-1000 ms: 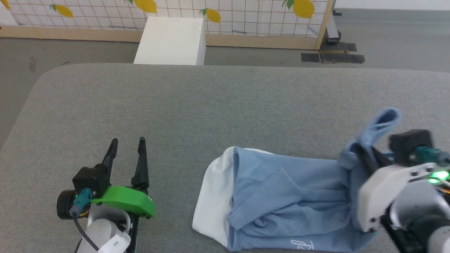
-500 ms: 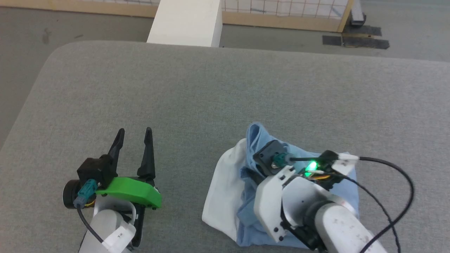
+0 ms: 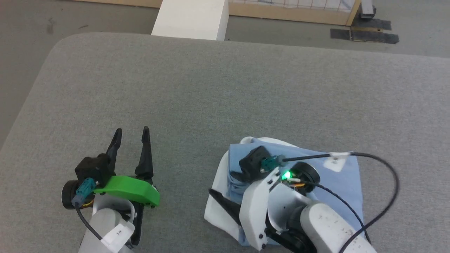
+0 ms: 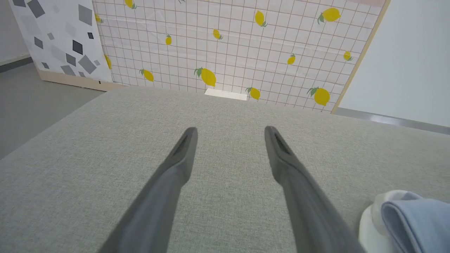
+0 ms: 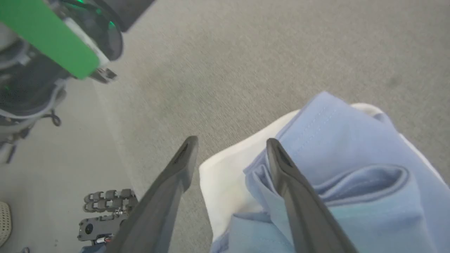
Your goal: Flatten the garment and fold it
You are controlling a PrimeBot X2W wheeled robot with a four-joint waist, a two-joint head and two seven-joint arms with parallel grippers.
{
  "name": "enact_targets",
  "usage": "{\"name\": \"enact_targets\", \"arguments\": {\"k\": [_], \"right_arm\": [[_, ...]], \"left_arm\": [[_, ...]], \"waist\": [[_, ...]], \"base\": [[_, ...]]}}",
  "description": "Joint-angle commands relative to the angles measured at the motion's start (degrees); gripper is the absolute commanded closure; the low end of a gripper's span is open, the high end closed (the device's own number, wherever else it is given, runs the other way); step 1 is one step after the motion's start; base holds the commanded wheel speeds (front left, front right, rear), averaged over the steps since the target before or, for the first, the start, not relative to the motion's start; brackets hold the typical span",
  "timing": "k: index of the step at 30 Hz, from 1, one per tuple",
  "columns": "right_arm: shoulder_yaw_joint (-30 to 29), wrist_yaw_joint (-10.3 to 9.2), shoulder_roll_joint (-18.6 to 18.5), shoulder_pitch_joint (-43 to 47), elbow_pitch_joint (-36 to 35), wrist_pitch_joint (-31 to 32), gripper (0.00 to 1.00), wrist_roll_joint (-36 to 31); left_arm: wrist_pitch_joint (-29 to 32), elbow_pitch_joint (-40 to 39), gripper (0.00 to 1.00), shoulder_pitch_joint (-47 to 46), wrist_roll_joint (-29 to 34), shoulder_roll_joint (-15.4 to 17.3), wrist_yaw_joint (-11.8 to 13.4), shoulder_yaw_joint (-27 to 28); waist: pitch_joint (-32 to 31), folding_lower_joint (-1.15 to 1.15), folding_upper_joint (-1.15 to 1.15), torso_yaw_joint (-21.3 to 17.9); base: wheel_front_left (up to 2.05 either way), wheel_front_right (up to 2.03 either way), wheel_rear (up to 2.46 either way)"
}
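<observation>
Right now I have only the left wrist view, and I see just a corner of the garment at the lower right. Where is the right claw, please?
Observer: The right claw hangs over the garment, at its edge toward the robot's left. The jaws are open, with nothing pinched between them.
Operator: How does the garment lie?
Observer: As a compact folded stack, with blue layers on top and the white part sticking out on the robot's left side.

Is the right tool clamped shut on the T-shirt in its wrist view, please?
No, the right tool stands wide open over the light blue T-shirt.
</observation>
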Motion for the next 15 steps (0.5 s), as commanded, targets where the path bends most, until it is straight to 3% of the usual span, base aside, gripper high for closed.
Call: {"name": "enact_targets", "arguments": {"k": [1,6,10,15], "right_arm": [[-0.5,-0.09,0.2,-0.1,-3.0,-2.8,0.0,2.6],[-7.4,-0.09,0.2,2.5,-13.4,-13.2,0.0,5.5],[-18.1,-0.09,0.2,6.7,-19.2,-20.7,0.0,2.1],[-32.3,-0.09,0.2,12.6,-19.4,-26.6,0.0,1.1]], "left_arm": [[-0.3,0.1,0.0,0.2,0.4,-0.2,-0.4,0.3],[-0.3,0.0,0.0,1.3,0.9,-0.2,-0.6,0.9],[-0.3,-0.1,0.0,1.9,1.1,0.0,-0.7,1.3],[-0.3,-0.4,0.0,2.1,1.3,-0.1,-0.8,1.5]], "waist": [[-1.5,-0.01,0.0,-1.4],[-3.5,-0.01,0.0,-3.4],[-4.4,-0.01,0.0,-4.7],[-4.7,-0.01,0.0,-5.3]], "base": [[0.0,0.0,0.0],[0.0,0.0,0.0],[0.0,0.0,0.0],[0.0,0.0,0.0]]}}
